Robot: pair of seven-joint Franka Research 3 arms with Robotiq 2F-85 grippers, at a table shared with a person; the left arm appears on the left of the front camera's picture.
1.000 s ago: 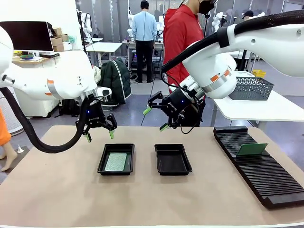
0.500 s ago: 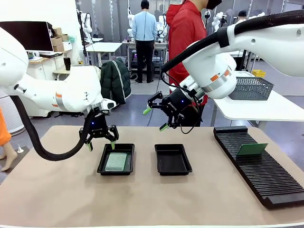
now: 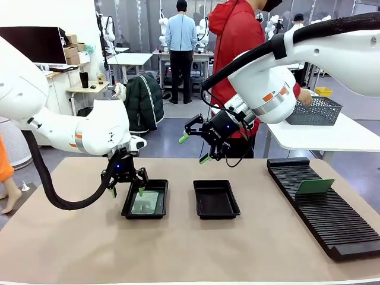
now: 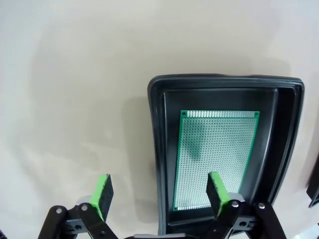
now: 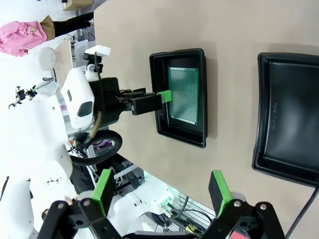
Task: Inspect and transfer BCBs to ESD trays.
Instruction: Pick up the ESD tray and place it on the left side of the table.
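Two black ESD trays lie side by side on the tan table. The left tray (image 3: 126, 206) (image 4: 155, 149) (image 5: 160, 119) holds one green BCB (image 3: 145, 202) (image 4: 215, 154) (image 5: 183, 94) flat on its floor. The right tray (image 3: 215, 199) (image 5: 289, 119) has nothing in it. My left gripper (image 3: 126, 190) (image 4: 159, 191) is open and low over the left tray's edge, one finger above the board and the other outside the rim. My right gripper (image 3: 194, 148) (image 5: 162, 191) hangs open well above the table, behind the right tray. Another BCB (image 3: 314, 186) stands in the rack.
A long black slotted rack (image 3: 323, 214) runs along the table's right side. A grey wire-mesh basket (image 3: 313, 110) sits on a white side table, with the hand (image 3: 304, 97) of a person in red at its rim. Bare tan table lies in front of the trays.
My left gripper has come down onto the left tray's edge. The right arm has stayed still. The person in red has shifted right and reached to the basket.
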